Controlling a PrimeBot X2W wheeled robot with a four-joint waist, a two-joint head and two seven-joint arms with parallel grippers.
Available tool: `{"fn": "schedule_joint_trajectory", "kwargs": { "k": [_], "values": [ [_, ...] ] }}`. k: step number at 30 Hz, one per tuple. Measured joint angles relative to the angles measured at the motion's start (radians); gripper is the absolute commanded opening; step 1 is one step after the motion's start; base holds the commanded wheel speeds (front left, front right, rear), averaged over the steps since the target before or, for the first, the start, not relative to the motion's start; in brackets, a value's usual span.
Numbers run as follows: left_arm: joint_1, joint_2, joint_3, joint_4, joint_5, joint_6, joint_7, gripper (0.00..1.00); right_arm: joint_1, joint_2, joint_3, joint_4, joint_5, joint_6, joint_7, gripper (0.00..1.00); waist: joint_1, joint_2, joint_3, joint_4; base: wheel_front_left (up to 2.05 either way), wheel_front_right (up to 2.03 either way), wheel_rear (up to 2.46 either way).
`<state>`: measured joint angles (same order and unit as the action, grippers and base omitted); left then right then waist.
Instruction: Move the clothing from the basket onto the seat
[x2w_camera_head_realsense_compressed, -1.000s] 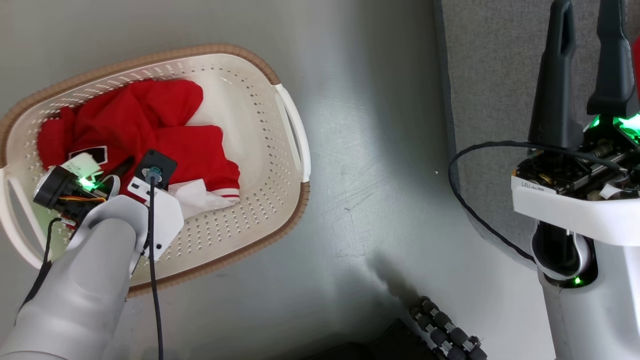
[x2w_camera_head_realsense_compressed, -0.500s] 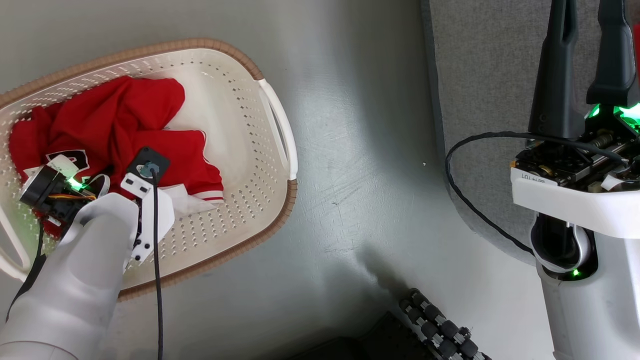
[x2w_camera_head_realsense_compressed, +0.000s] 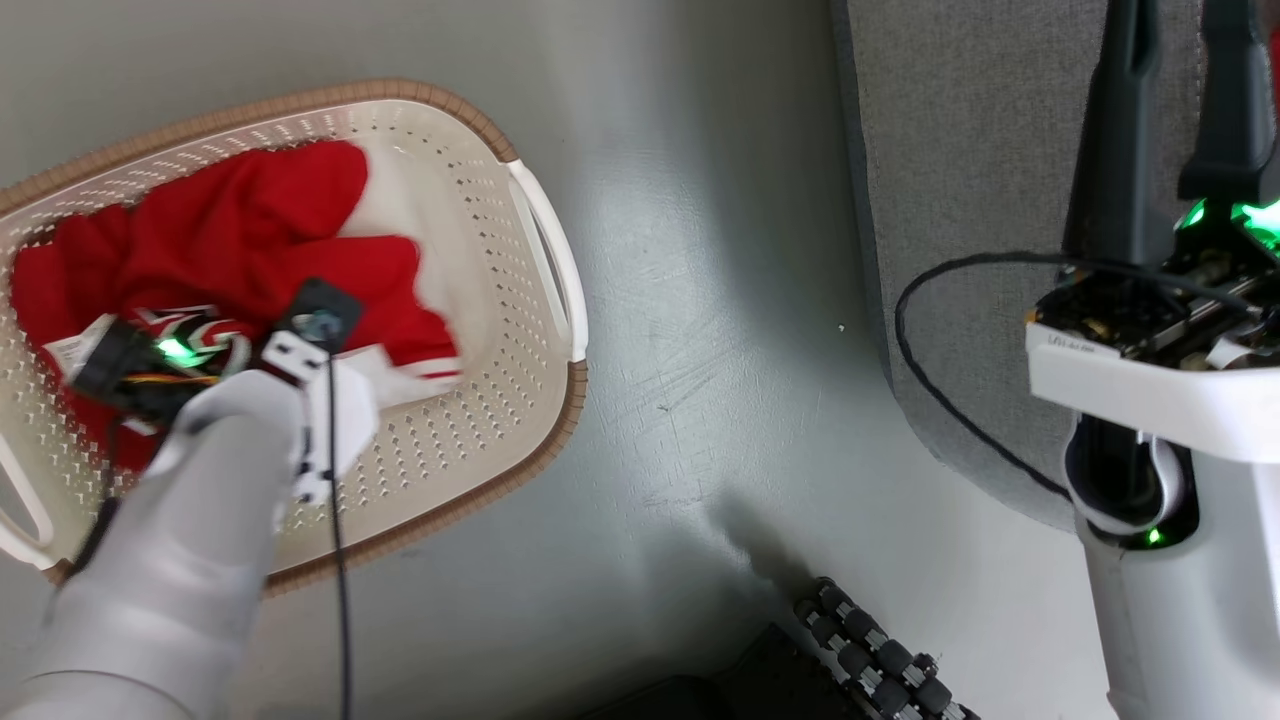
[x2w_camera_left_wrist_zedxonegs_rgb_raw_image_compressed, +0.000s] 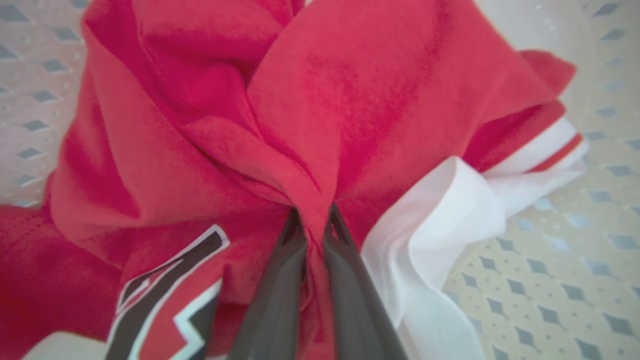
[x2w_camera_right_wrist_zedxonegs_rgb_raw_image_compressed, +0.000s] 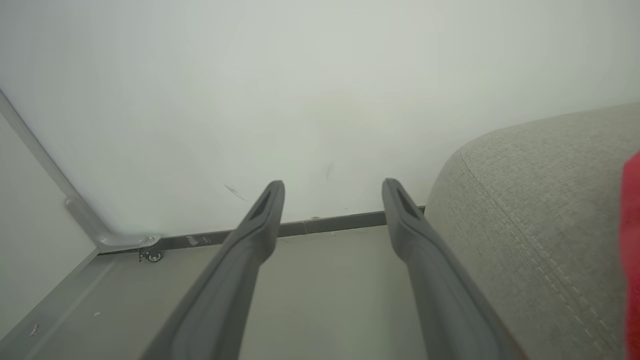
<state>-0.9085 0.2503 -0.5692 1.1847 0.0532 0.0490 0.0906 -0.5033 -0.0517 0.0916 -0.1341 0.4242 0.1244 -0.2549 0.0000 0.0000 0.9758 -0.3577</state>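
Now the left end effector (x2w_camera_left_wrist_zedxonegs_rgb_raw_image_compressed: 311, 220) is clamping soft red jersey clothing (x2w_camera_left_wrist_zedxonegs_rgb_raw_image_compressed: 350, 100) in the cream perforated plastic basket (x2w_camera_head_realsense_compressed: 578, 385). The grey fabric seat (x2w_camera_head_realsense_compressed: 960, 150) is lying right of the basket.

The clothing (x2w_camera_head_realsense_compressed: 230, 220) lies in the basket (x2w_camera_head_realsense_compressed: 470, 330) on the floor (x2w_camera_head_realsense_compressed: 700, 300); the seat (x2w_camera_head_realsense_compressed: 960, 150) stands well to its right.

Pale grey rounded left forearm (x2w_camera_head_realsense_compressed: 170, 580), white wrist bracket (x2w_camera_head_realsense_compressed: 345, 425), thin black cable (x2w_camera_head_realsense_compressed: 340, 600), right hand (x2w_camera_right_wrist_zedxonegs_rgb_raw_image_compressed: 333, 185) with two long dark tapered fingers (x2w_camera_right_wrist_zedxonegs_rgb_raw_image_compressed: 250, 240), green light (x2w_camera_head_realsense_compressed: 1255, 215) at its base
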Motion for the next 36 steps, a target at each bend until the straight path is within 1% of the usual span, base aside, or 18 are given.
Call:
{"fn": "schedule_joint_trajectory", "kwargs": {
  "k": [2,4,5,7,9,13,15,19,24,30,36],
  "values": [
    [0.000,-0.025,0.003,-0.012,-0.012,0.004,-0.014,0.00,-0.014,0.000,-0.006,0.000,0.000,0.000,0.000,1.00,0.0000,0.0000,-0.005,0.002,0.00,0.00,0.00],
    [0.000,-0.032,0.009,-0.021,-0.023,-0.001,-0.040,0.00,-0.017,0.000,-0.009,0.000,0.000,0.000,0.000,1.00,0.0000,0.0000,-0.009,0.005,0.00,0.00,0.00],
    [0.000,-0.028,0.013,-0.022,-0.028,-0.007,-0.052,0.00,-0.017,0.000,-0.010,0.001,0.000,0.000,0.000,1.00,0.0000,0.0000,-0.011,0.006,0.00,0.00,0.00],
    [0.000,-0.022,0.018,-0.022,-0.033,-0.005,-0.059,0.00,-0.017,0.000,-0.013,0.001,0.001,0.000,0.000,1.00,0.0000,0.0000,-0.016,0.007,0.00,0.00,0.00],
    [0.000,0.000,0.028,-0.021,-0.043,-0.021,-0.091,0.00,-0.020,0.001,-0.012,0.002,0.009,0.000,0.000,1.00,0.0000,0.0000,-0.021,0.009,0.00,0.00,0.00],
    [0.000,0.027,0.042,-0.018,-0.058,-0.034,-0.138,0.00,-0.035,0.001,-0.012,0.006,0.016,0.000,0.000,1.00,-0.0001,0.0000,-0.030,0.011,0.00,0.00,0.00],
    [0.000,0.029,0.046,-0.018,-0.060,-0.036,-0.160,0.00,-0.035,0.001,-0.012,0.008,0.016,0.000,0.000,1.00,0.0000,0.0000,-0.035,0.011,0.00,0.00,0.00],
    [0.001,0.006,0.054,-0.021,-0.080,-0.041,-0.202,0.00,-0.035,0.001,-0.017,0.015,0.016,0.000,0.000,1.00,0.0000,0.0000,-0.050,0.014,0.00,0.00,0.00],
    [0.005,-0.042,0.060,-0.036,-0.091,-0.035,-0.245,0.00,-0.034,0.001,-0.030,0.027,0.015,0.000,0.000,1.00,0.0000,0.0000,-0.077,0.022,0.00,0.00,0.00],
    [0.022,-0.038,0.076,-0.039,-0.115,-0.040,-0.296,0.00,-0.033,0.001,-0.041,0.045,0.007,0.000,0.000,1.00,0.0000,0.0000,-0.114,0.034,0.00,0.00,0.00],
    [0.045,-0.045,0.092,-0.040,-0.140,-0.046,-0.313,0.00,-0.032,0.001,-0.047,0.053,-0.004,0.000,0.000,1.00,0.0000,0.0000,-0.152,0.047,0.00,0.00,0.00]
  ]
}}
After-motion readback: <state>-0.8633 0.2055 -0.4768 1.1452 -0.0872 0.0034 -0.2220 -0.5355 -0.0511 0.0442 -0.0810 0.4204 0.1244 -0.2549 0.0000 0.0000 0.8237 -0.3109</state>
